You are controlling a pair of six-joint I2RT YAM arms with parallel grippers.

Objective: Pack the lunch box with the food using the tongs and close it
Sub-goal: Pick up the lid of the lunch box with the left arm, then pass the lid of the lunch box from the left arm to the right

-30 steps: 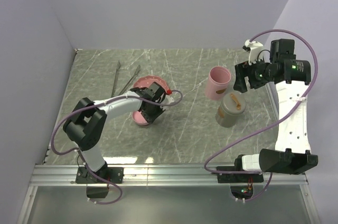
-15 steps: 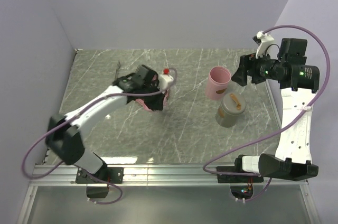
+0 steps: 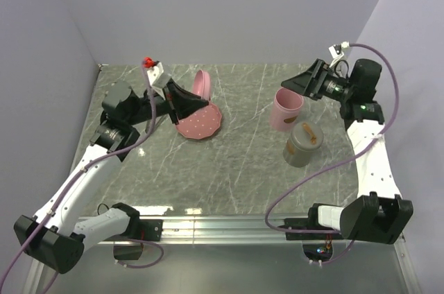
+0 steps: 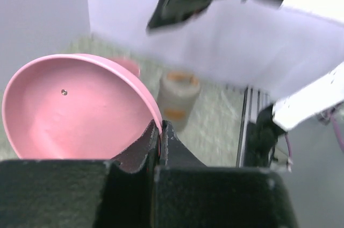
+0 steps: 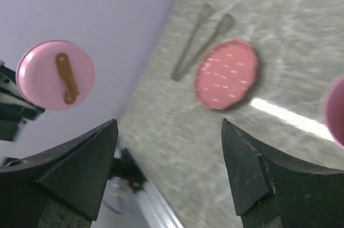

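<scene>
Left gripper: clenched on the rim of the pink lid, high over the far-left part of the table.
Pink lid: held on edge, clear of the table; hollow side faces the left wrist camera, with a brown handle on the other face (plain in the right wrist view).
Right gripper: released, fingers spread wide with nothing between them, in the air over the far-right part of the table.
Pink tub: upright and uncovered, right of centre, toward the far edge.
Olive-grey tub: upright, just beside the pink tub on its near side; touching or not, cannot tell.
Grey lid: seated on the olive-grey tub.
Tongs: flat on the table toward the far-left corner, just beside the plate, arms in a narrow V.
Plate: pink, dotted, flat on the table left of centre, under the held lid.
</scene>
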